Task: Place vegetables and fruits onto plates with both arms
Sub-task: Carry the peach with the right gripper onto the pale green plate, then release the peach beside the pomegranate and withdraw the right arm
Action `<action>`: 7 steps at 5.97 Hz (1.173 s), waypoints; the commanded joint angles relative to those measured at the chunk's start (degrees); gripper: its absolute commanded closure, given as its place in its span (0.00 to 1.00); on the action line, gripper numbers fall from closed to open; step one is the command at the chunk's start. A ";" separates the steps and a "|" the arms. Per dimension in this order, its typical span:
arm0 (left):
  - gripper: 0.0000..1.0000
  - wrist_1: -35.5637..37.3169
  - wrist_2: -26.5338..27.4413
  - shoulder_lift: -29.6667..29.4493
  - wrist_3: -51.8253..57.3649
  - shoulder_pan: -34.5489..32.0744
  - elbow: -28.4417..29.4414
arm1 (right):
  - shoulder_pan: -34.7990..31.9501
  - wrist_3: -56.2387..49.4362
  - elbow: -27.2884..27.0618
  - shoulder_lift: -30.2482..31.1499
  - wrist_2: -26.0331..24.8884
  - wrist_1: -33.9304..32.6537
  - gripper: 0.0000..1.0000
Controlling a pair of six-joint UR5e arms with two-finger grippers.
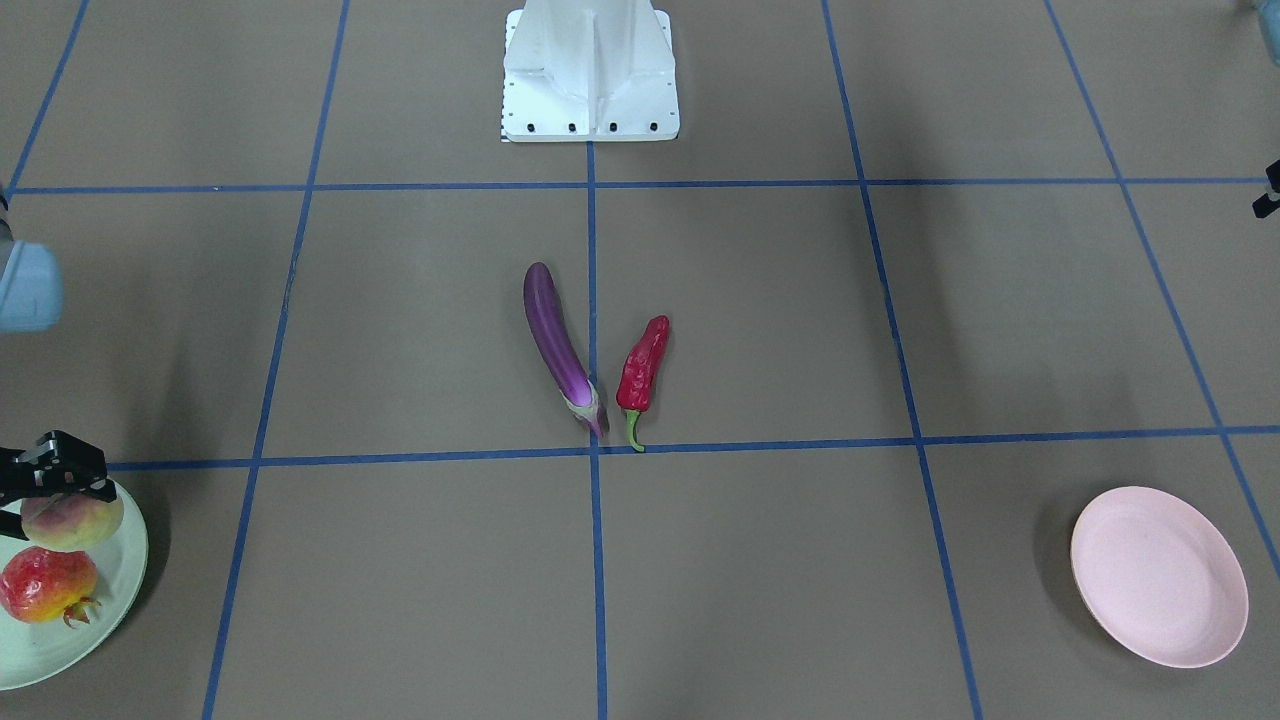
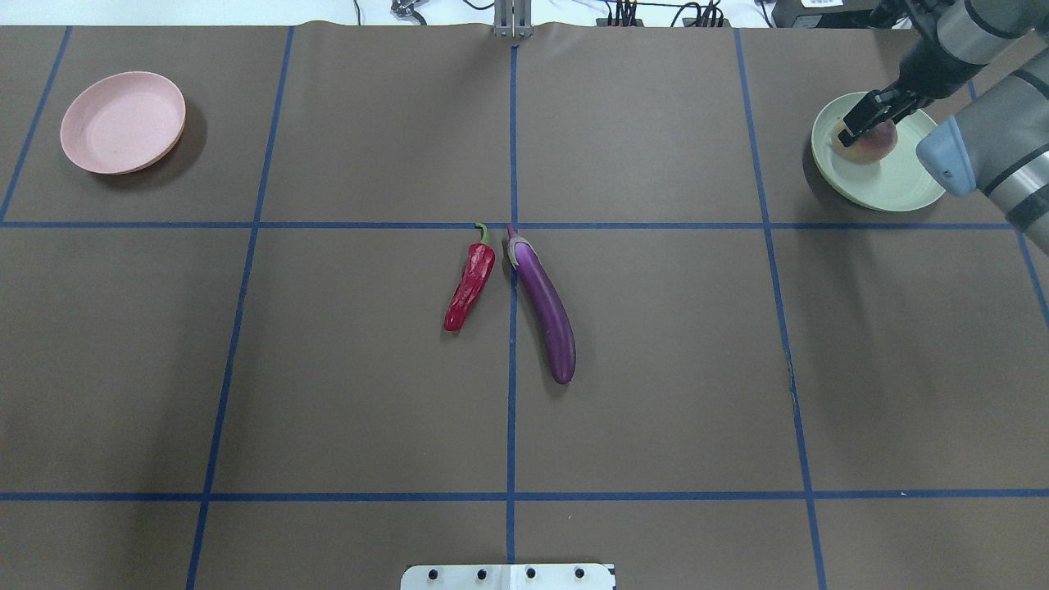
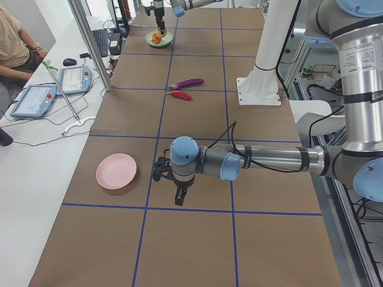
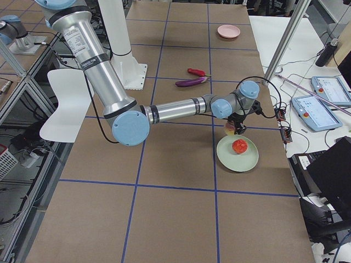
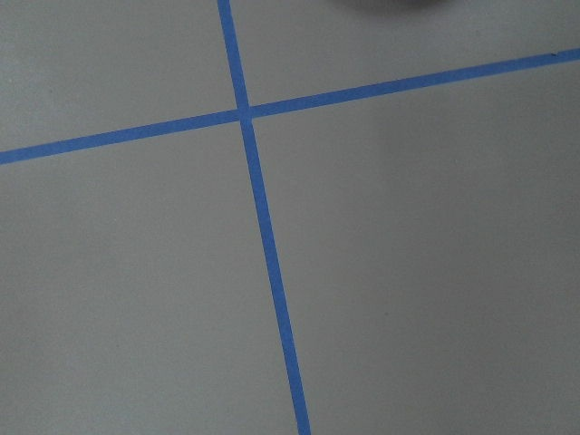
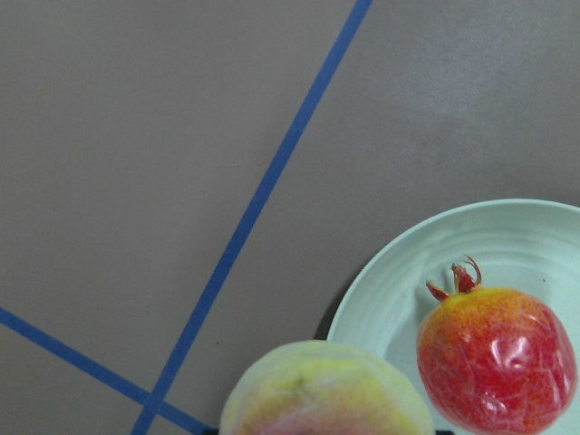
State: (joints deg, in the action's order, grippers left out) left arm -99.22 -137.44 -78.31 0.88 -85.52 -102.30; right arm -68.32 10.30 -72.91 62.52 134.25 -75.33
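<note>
At the table's middle the purple eggplant [image 2: 547, 311] and the red chili pepper [image 2: 471, 283] lie side by side, a small gap between them. My right gripper [image 2: 865, 121] is shut on the peach [image 2: 875, 142] and holds it over the near rim of the mint green plate [image 2: 897, 195]. The pomegranate [image 1: 48, 585] rests on that plate; the right wrist view shows it [image 6: 494, 362] just beyond the peach [image 6: 326, 390]. The pink plate [image 2: 123, 123] holds nothing. My left gripper [image 3: 179, 200] hangs low over bare table beside the pink plate [image 3: 116, 171]; I cannot tell whether it is open or shut.
Blue tape lines divide the brown table cover into squares. The white robot base [image 1: 590, 70] stands at the robot-side edge. A person [image 3: 15, 42] sits at a side bench with tablets [image 3: 36, 98], next to a metal post [image 3: 90, 42].
</note>
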 commanded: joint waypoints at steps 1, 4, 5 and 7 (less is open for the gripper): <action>0.00 -0.01 -1.33 0.00 0.00 0.00 0.00 | 0.73 3.76 0.23 0.40 -1.35 0.01 1.00; 0.00 -0.01 -1.43 0.00 0.00 0.09 0.00 | 2.49 3.76 0.31 3.56 -7.76 0.01 1.00; 0.00 -0.01 -1.43 0.00 0.00 0.09 -0.09 | 2.67 3.50 0.93 3.92 -8.82 0.01 1.00; 0.00 -0.01 -1.51 0.00 0.00 0.09 0.00 | 2.50 3.58 0.93 4.10 -11.81 0.01 1.00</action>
State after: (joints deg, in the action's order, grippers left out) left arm -99.23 -138.90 -78.31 0.88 -85.46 -102.33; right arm -65.78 13.77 -72.03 66.65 123.66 -75.32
